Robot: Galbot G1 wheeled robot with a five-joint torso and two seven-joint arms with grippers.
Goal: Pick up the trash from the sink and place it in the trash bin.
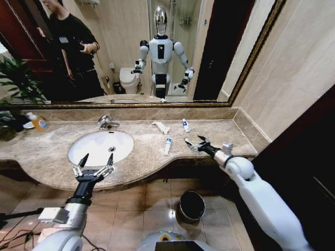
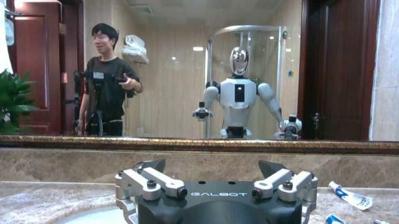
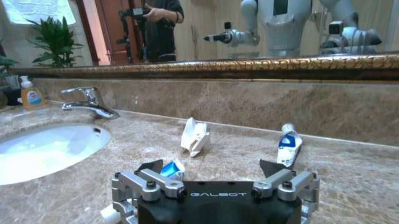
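The sink [image 1: 100,147] is a white oval basin set in a beige marble countertop [image 1: 52,141], with a chrome tap [image 1: 107,123] at its rear rim.

Left gripper [image 1: 96,163]: positioned over the counter's front edge, just in front of the basin, with its fingers spread apart and holding nothing.

Right gripper [image 1: 193,142]: low over the counter, well to the right of the basin, with its fingers parted and empty.

Trash: three pieces lie on the counter to the right of the basin.
- A white packet [image 1: 161,126] lies nearest the tap side, toward the back wall.
- A white tube with a blue tail end lies in front of the packet, between the basin and the right gripper.
- A second tube [image 1: 186,125] lies beyond the right gripper, near the wall.

Trash bin [image 1: 191,205]: a dark round bucket on the tiled floor, below the counter, to the right of the basin.

An orange soap bottle [image 1: 37,122] stands on the counter, left of the basin.
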